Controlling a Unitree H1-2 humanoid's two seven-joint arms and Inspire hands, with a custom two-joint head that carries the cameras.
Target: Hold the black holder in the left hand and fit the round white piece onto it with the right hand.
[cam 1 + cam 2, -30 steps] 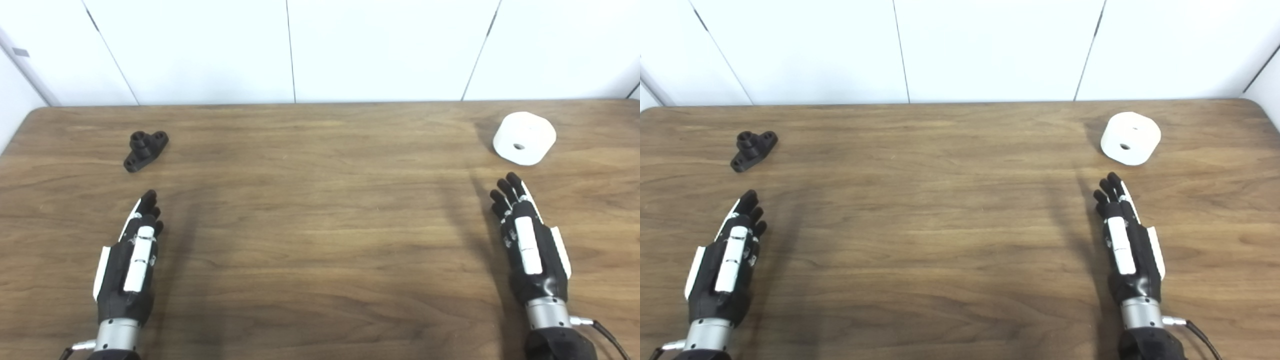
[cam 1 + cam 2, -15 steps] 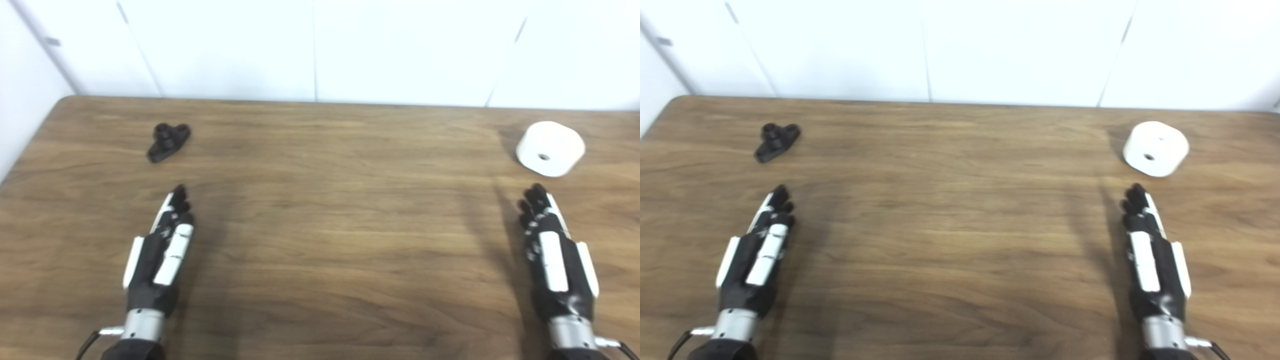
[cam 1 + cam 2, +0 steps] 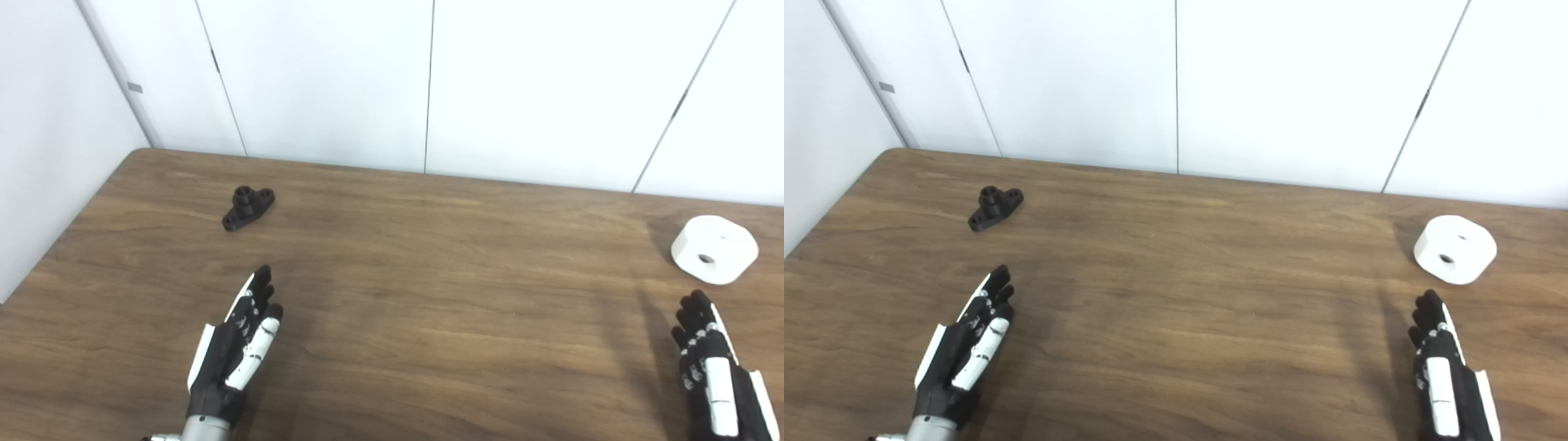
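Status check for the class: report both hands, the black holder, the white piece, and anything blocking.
Left hand open, short of black holder. Right hand open, short of round white piece. Both parts on table. Nothing blocking.

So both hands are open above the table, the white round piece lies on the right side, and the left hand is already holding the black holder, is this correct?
Not quite. The left hand holds nothing: the black holder lies on the table, apart from that hand and farther back on the left, as the right eye view shows. The rest stands: the right hand is open too, and the white round piece lies on the right side.
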